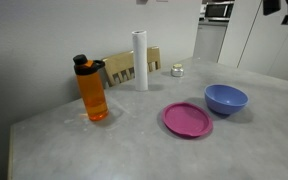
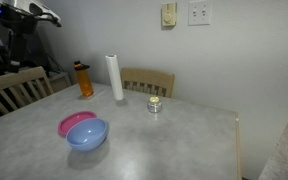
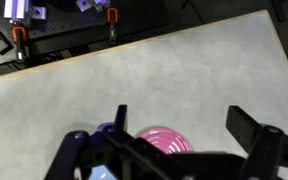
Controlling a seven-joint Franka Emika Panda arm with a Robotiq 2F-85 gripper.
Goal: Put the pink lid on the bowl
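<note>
The pink lid [image 1: 187,119] [image 2: 76,123] lies flat on the grey table, right beside the blue bowl [image 1: 225,99] [image 2: 87,134], which stands upright and empty. In the wrist view the lid [image 3: 162,137] shows far below, partly covered by the gripper's body, with a sliver of the bowl [image 3: 96,174] at the lower left. My gripper [image 3: 184,125] hangs high above the table, open with nothing between its fingers. In an exterior view it is a dark shape at the top right corner [image 1: 284,8].
An orange bottle [image 1: 93,90] [image 2: 84,79], a white paper roll [image 1: 140,60] [image 2: 114,77] and a small tin [image 1: 177,70] [image 2: 154,104] stand toward the back of the table. A wooden chair [image 2: 149,80] is behind it. The table edge [image 3: 134,45] runs across the wrist view.
</note>
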